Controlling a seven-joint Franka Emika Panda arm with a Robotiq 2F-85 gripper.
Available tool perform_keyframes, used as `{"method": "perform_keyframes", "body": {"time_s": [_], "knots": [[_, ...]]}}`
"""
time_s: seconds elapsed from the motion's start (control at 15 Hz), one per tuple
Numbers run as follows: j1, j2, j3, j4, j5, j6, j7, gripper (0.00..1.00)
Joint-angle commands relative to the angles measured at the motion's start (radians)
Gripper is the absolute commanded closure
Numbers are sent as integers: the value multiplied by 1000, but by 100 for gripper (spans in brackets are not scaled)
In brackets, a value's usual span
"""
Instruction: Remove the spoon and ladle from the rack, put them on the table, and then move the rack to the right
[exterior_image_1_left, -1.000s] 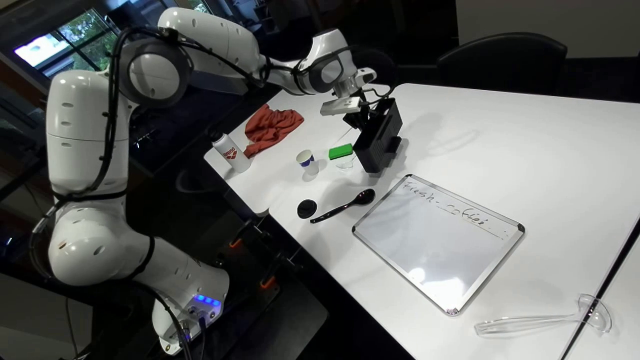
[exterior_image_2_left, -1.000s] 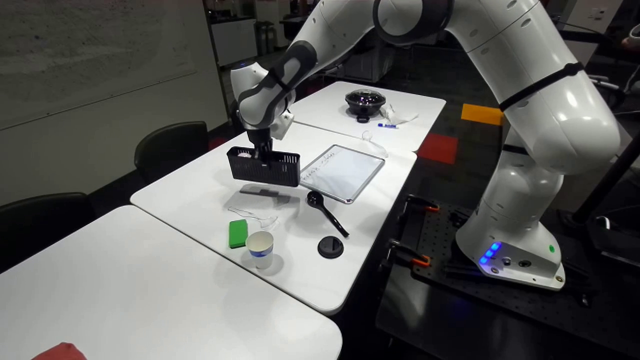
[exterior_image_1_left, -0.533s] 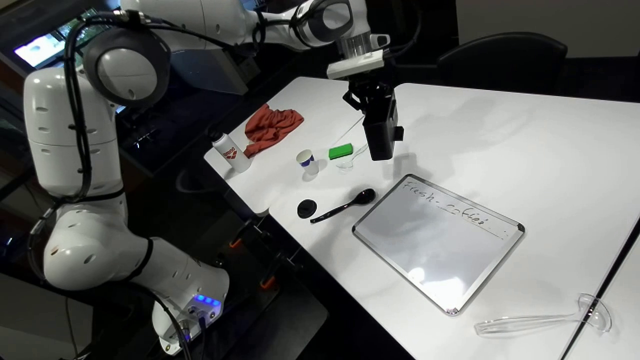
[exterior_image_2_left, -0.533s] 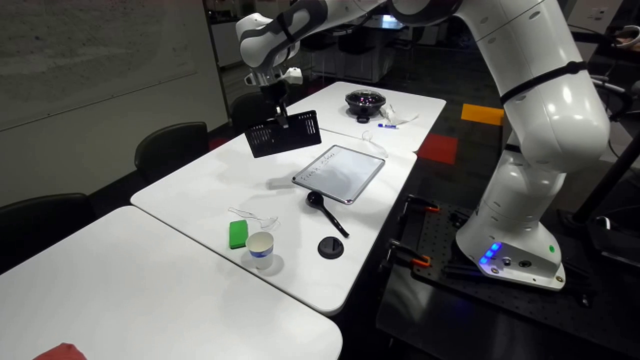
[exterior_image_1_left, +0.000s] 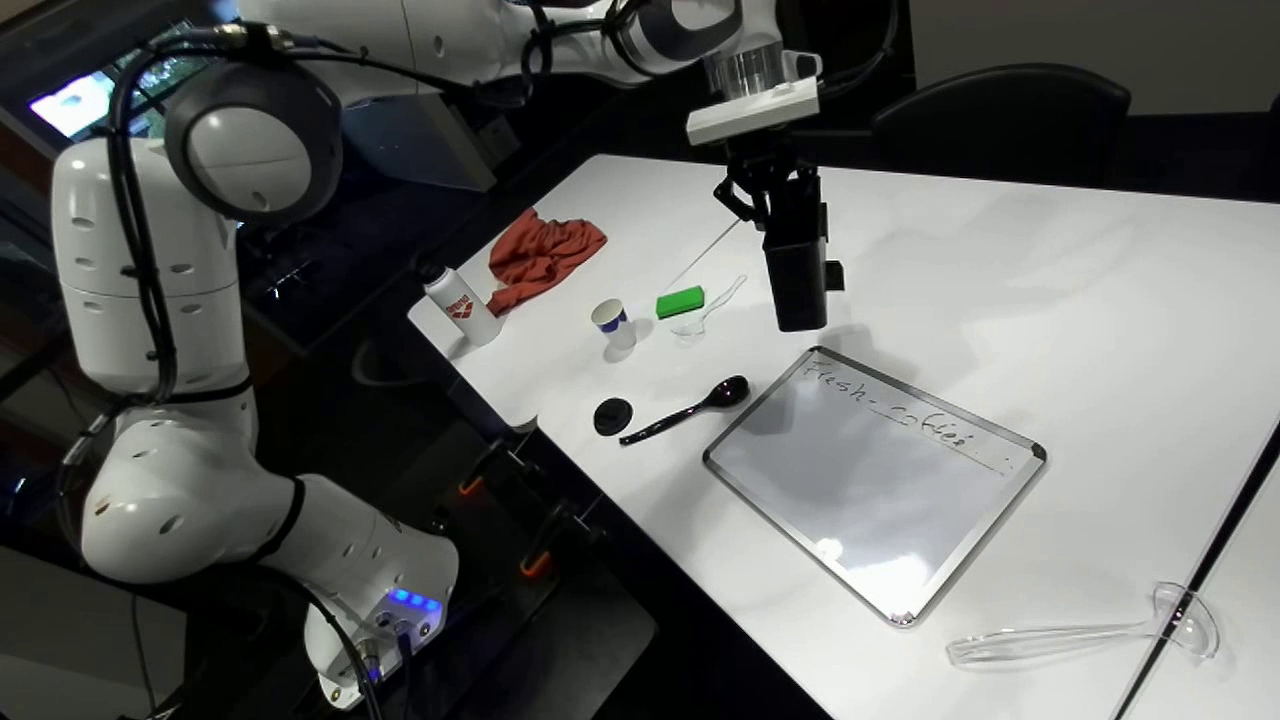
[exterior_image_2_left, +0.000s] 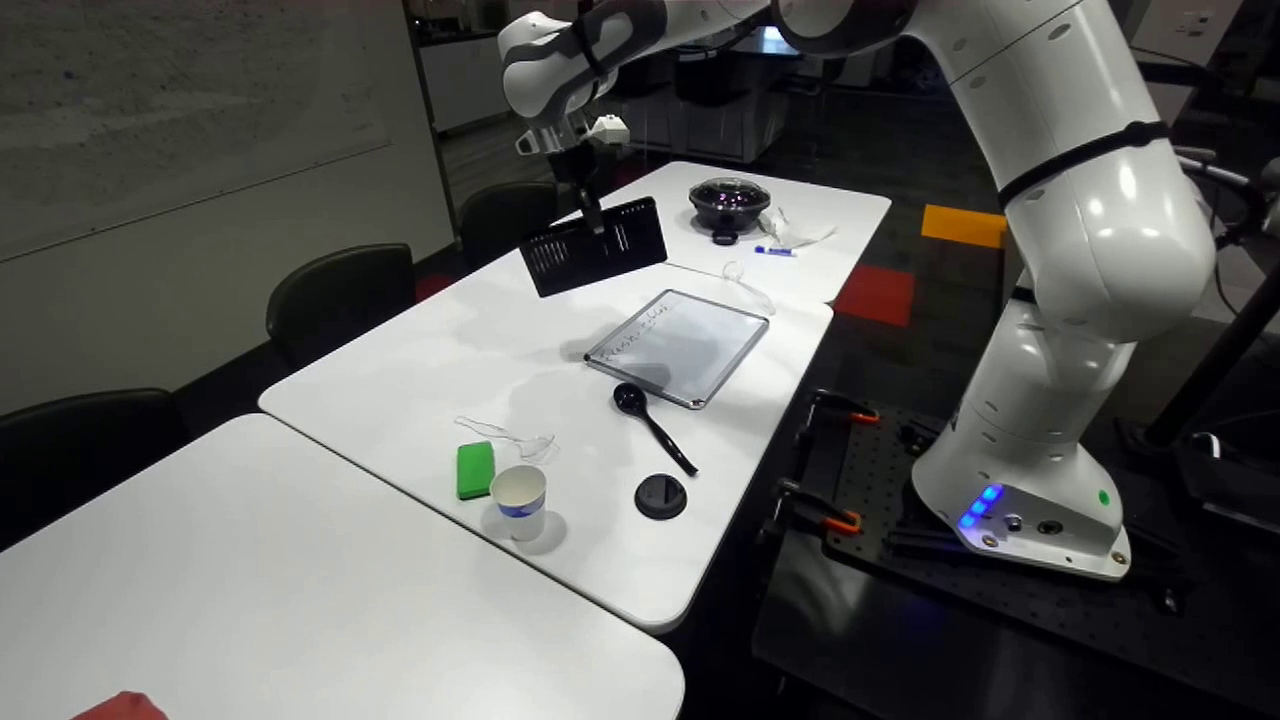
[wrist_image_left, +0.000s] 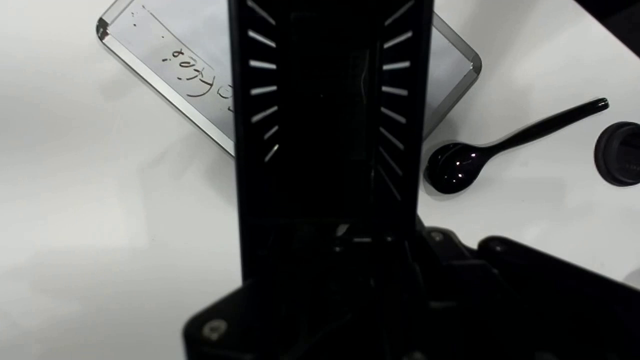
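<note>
Clamping the black rack (exterior_image_2_left: 600, 262) by one wall beneath the narrowed gripper (exterior_image_2_left: 596, 220); just raised higher and turned, off the table (exterior_image_2_left: 380, 400). With black ladle (exterior_image_2_left: 655, 426) and see-through spoon (exterior_image_2_left: 535, 446) lying lower, well apart: probably into the last step.

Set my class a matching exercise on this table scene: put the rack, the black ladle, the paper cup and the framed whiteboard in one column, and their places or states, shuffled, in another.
Column 1
1. rack
2. black ladle
3. paper cup
4. framed whiteboard

Column 2
A. standing upright on the table
B. lying flat, written on
C. held up in the air
D. lying with its handle end near the round black lid

Pairs: 1-C; 2-D; 3-A; 4-B
</note>
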Motion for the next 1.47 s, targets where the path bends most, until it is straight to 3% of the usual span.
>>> {"method": "perform_keyframes", "body": {"time_s": [0.0, 0.2, 0.4, 0.73, 1.0, 1.4], "knots": [[5, 3, -3, 3, 2, -2, -1, 96], [16, 3, -1, 3, 2, -2, 1, 99], [-21, 1, 2, 11, 8, 58, -64, 99], [-132, 8, -7, 39, 24, 258, -295, 99], [-227, 62, -10, 135, 88, 286, -469, 99], [-302, 212, -23, 301, 127, 312, -609, 99]]}}
